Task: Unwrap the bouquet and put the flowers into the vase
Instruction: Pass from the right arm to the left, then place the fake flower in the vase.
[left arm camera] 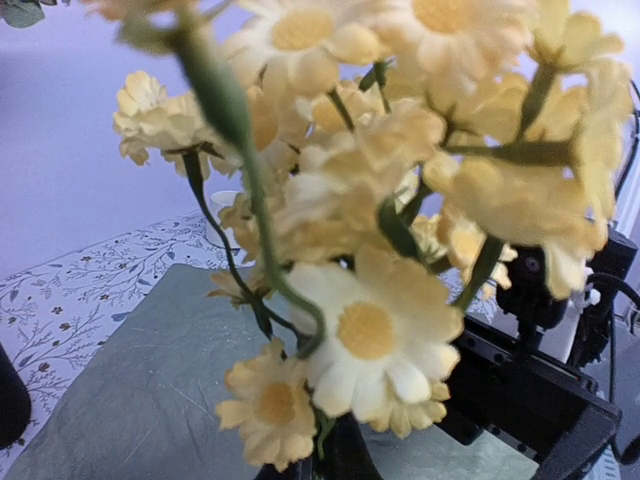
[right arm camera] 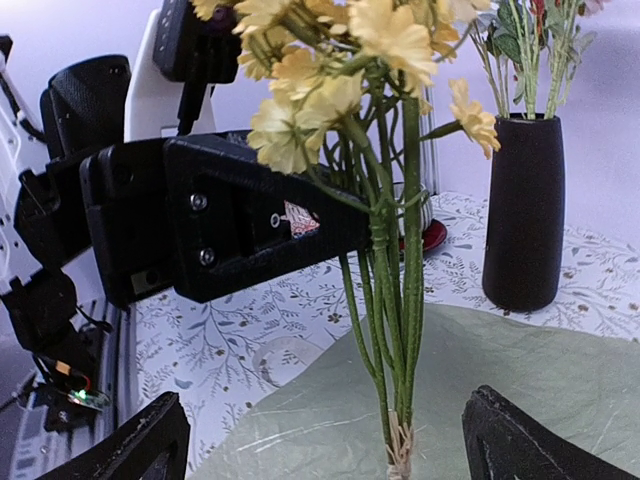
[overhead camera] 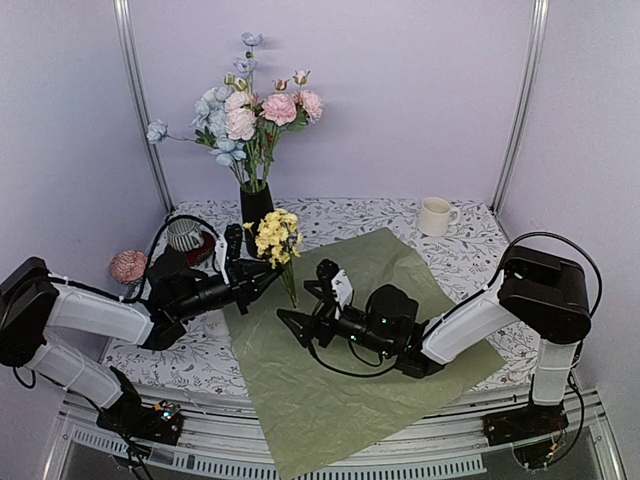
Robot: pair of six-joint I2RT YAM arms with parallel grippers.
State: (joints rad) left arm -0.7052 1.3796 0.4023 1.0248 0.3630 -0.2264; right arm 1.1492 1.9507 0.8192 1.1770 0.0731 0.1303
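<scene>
While left fingers [right arm camera: 250, 225] pinch yellow cluster [overhead camera: 277, 237] — crowded vase [overhead camera: 256, 207] behind, mug [overhead camera: 434, 216] apart.

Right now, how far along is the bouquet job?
Done: the wrap lies open and flat, and pink, blue and white flowers stand in the vase. In hand: the left tool grips the yellow cluster; the right tool is open. Left: put this cluster into the vase.

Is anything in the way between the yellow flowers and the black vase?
Nothing visible stands between the yellow flowers and the vase behind them. Its mouth is crowded with pink and blue flowers, though.
</scene>
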